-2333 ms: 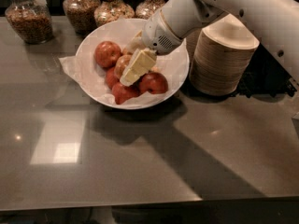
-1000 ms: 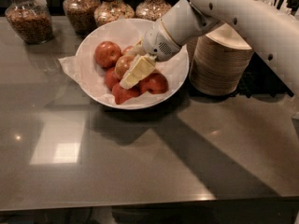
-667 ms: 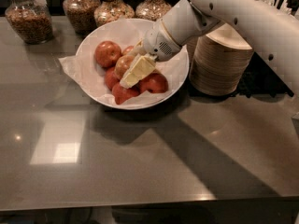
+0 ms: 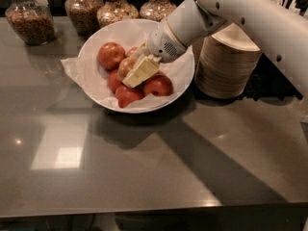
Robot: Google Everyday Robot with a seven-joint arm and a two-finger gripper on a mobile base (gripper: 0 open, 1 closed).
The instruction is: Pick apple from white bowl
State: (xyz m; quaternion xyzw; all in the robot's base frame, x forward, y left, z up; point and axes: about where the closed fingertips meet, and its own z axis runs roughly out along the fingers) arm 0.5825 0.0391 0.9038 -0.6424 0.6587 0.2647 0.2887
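Camera view has the white arm (image 4: 250, 18) entering from 2 o'clock and sloping down toward 8 o'clock, its rounded wrist over the right half of the white bowl (image 4: 96, 35). The gripper (image 4: 138, 67) is down among the fruit at the bowl's centre, its cream tip lying against the apple (image 4: 126, 64), the paler, yellowish one. Whether it grips that apple or only touches it, I cannot tell.

Deeper red apples crowd the apple: one (image 4: 111, 55) at its 10 o'clock, one (image 4: 158, 85) at 4 o'clock and one (image 4: 127, 96) at 6 o'clock. Crumpled white paper (image 4: 70, 69) spills over the bowl's rim at 9 o'clock. A stack of cream bowls (image 4: 226, 64) stands just beside the white bowl at 3 o'clock, partly behind the arm. Glass jars (image 4: 31, 20) of grain line the dark desk (image 4: 144, 167) at 11 to 12 o'clock.
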